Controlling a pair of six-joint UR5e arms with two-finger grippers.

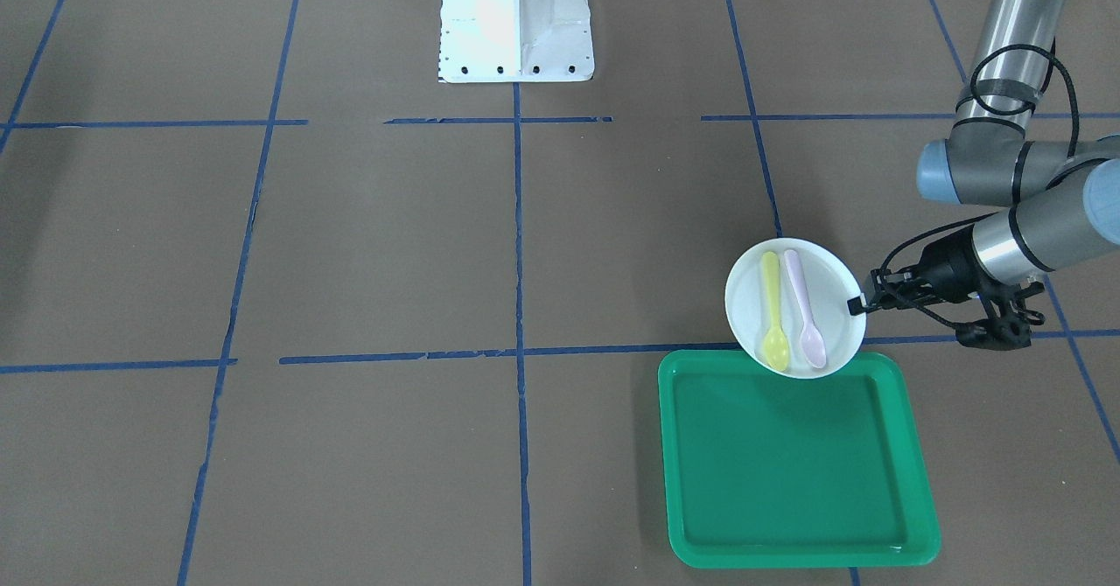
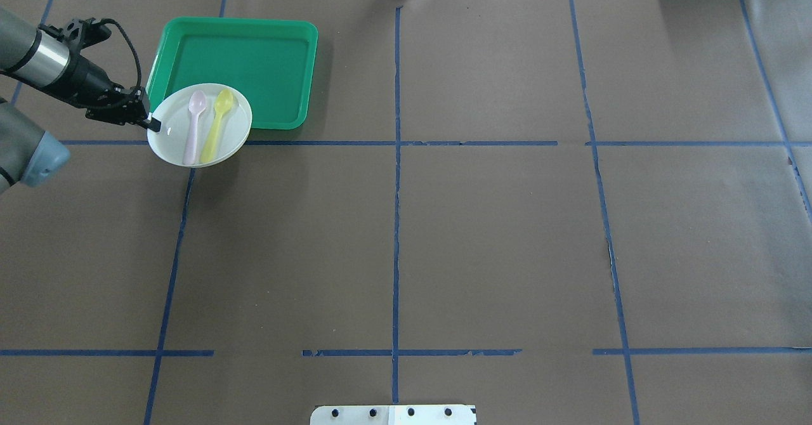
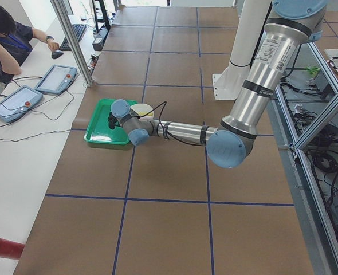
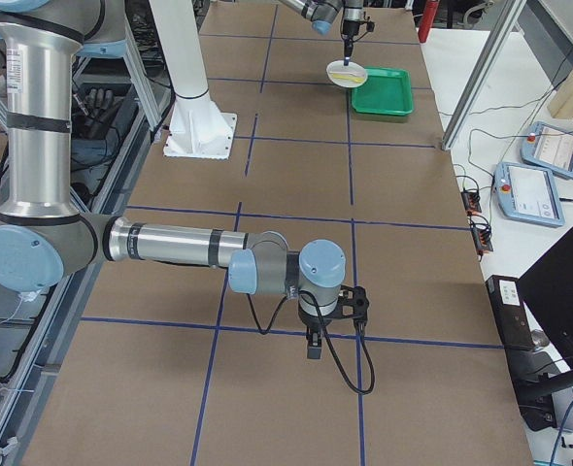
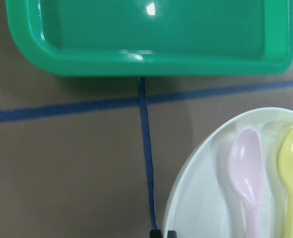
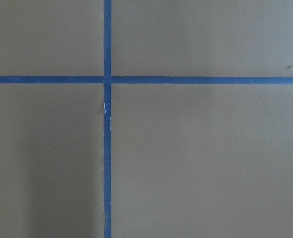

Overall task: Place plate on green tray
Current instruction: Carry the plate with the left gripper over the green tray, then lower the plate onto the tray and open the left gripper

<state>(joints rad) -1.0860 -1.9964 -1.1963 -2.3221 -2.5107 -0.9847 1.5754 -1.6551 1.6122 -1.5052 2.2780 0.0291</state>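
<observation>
The small white plate (image 1: pixel 834 302) carries a yellow spoon (image 1: pixel 772 315) and a pink spoon (image 1: pixel 803 310). My left gripper (image 1: pixel 856 304) is shut on the plate's rim and holds it above the table, tilted. In the overhead view the plate (image 2: pixel 236 127) overlaps the near-left corner of the green tray (image 2: pixel 254 57). In the left wrist view the plate (image 5: pixel 201 208) fills the lower right and the tray (image 5: pixel 161 29) lies beyond it. The tray (image 1: pixel 787 463) holds nothing. My right gripper (image 4: pixel 312 342) hangs low over the table far from both; it is open.
The table is brown paper with blue tape lines (image 2: pixel 396 158). The robot's white base (image 1: pixel 516 17) stands at the middle of the near edge. An operator sits at a side desk (image 3: pixel 3 34) beyond the tray's end of the table.
</observation>
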